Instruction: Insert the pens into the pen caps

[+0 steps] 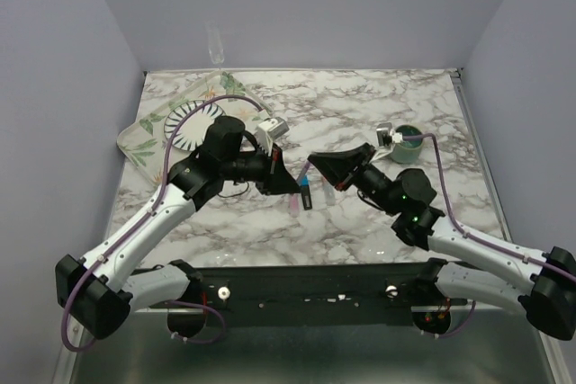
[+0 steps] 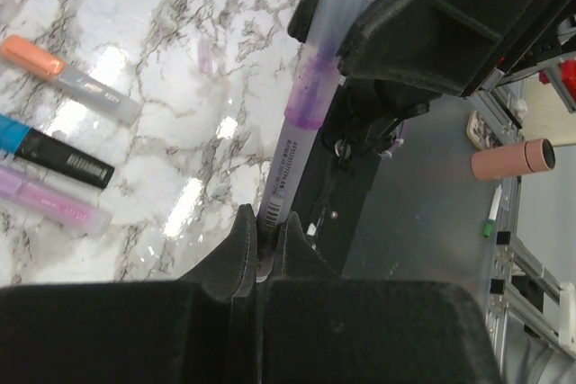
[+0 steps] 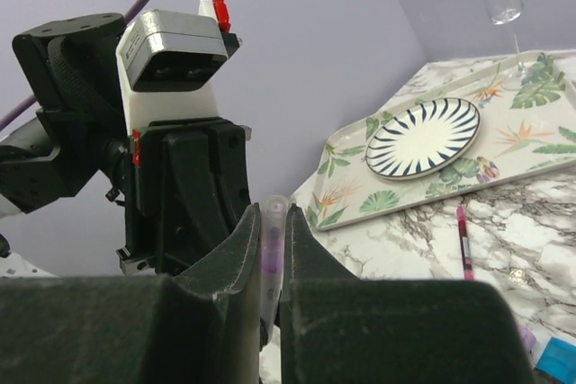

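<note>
Marble tabletop [image 1: 360,105], arms meeting above its middle. Left gripper [image 2: 265,224] jaws clamped on tail of purple marker [image 2: 292,150]. Right gripper [image 3: 273,222] jaws pinched on light purple cap [image 2: 340,6], which sits over marker's tip. Nearby on the marble lie orange-tipped marker [image 2: 76,78], blue-tipped marker [image 2: 54,152] & pink marker [image 2: 49,200], side by side.
</note>
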Controlling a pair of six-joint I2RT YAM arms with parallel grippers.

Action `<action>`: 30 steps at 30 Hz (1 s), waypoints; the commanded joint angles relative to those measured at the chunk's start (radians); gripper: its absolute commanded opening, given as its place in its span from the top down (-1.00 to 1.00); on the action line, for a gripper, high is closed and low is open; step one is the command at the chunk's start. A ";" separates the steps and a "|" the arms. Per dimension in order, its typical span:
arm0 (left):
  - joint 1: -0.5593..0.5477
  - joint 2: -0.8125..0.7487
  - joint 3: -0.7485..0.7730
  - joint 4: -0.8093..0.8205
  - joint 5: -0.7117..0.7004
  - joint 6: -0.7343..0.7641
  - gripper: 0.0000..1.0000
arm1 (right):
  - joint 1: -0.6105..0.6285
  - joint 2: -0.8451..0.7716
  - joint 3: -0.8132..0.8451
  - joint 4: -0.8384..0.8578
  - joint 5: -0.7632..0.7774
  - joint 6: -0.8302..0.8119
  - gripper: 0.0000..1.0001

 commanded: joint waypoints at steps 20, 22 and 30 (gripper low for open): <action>0.063 -0.160 -0.187 0.447 -0.014 -0.051 1.00 | 0.100 -0.076 0.492 -0.779 0.240 -0.185 -0.30; 0.063 -0.160 -0.190 0.439 -0.019 -0.053 1.00 | 0.102 -0.109 0.496 -0.795 0.258 -0.190 -0.38; 0.063 -0.140 -0.178 0.312 -0.223 -0.157 1.00 | 0.100 -0.254 0.449 -0.901 0.372 -0.129 -0.93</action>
